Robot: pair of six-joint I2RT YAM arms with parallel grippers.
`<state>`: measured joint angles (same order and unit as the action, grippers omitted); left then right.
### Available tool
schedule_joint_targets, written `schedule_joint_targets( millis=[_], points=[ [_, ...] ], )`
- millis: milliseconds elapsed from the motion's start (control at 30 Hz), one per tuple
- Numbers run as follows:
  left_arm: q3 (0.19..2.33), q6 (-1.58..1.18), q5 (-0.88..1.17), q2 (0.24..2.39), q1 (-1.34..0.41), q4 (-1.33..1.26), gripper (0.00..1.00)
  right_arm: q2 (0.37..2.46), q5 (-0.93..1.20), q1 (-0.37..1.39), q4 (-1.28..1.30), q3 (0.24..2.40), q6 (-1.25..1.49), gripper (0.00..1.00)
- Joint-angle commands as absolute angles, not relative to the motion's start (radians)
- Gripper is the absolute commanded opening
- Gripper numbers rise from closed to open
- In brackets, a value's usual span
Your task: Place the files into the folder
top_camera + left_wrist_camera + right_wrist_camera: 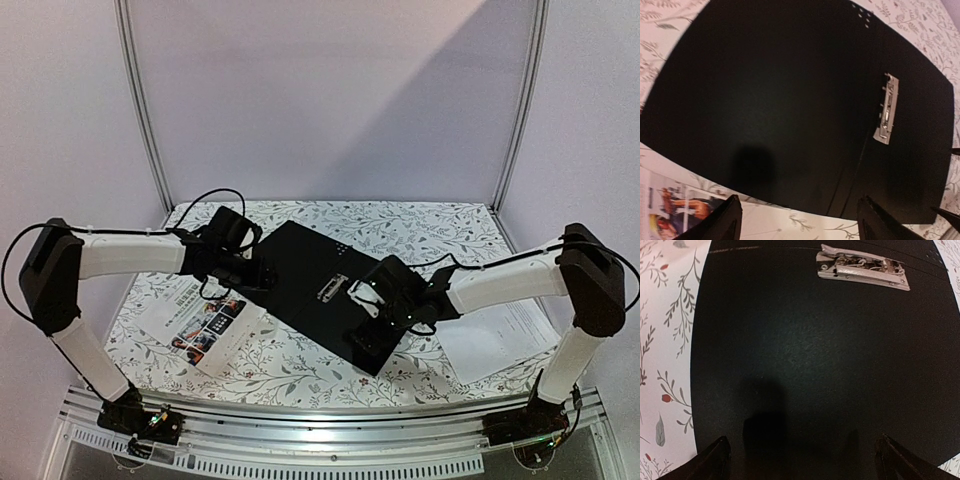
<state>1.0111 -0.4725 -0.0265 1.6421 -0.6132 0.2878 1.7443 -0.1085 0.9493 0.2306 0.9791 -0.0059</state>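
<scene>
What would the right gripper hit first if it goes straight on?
Likely the folder, on its bare black inside, short of the clip. The open right gripper points straight at it. Depth is unclear.

Floral tablecloth (400, 225) (leafy print), seemingly fabric; pale panel walls (330, 100) behind.

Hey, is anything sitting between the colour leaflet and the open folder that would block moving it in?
Nothing visible. The leaflet lies on the cloth beside the folder's near-left edge, with only cloth between. The folder's black inside holds just its metal clip. The left gripper and right gripper hover open above it.
</scene>
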Motion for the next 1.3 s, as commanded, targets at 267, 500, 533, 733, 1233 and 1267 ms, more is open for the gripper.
schedule_joint_targets(
  millis=[267, 500, 533, 733, 1233, 1267],
  points=[
    [0.783, -0.651, 0.363, 1.695, -0.635, 0.058, 0.73, 1.848, -0.245, 1.024, 0.287, 1.006, -0.091, 0.99],
    [0.716, -0.638, 0.26, 1.641, -0.627, 0.184, 0.73, 1.872, -0.349, 1.022, 0.332, 1.006, -0.084, 0.99],
    [0.703, -0.635, 0.234, 1.62, -0.622, 0.21, 0.74, 1.873, -0.356, 1.02, 0.344, 1.001, -0.078, 0.99],
    [0.61, -0.632, 0.122, 1.484, -0.536, 0.314, 0.74, 1.808, -0.358, 0.955, 0.372, 0.934, -0.007, 0.99],
    [1.064, -0.507, 0.03, 1.614, -0.503, 0.216, 0.83, 1.657, -0.377, 0.855, 0.331, 0.936, 0.105, 0.99],
    [1.107, -0.502, -0.014, 1.651, -0.499, 0.206, 0.84, 1.653, -0.378, 0.846, 0.331, 0.945, 0.115, 0.99]
  ],
)
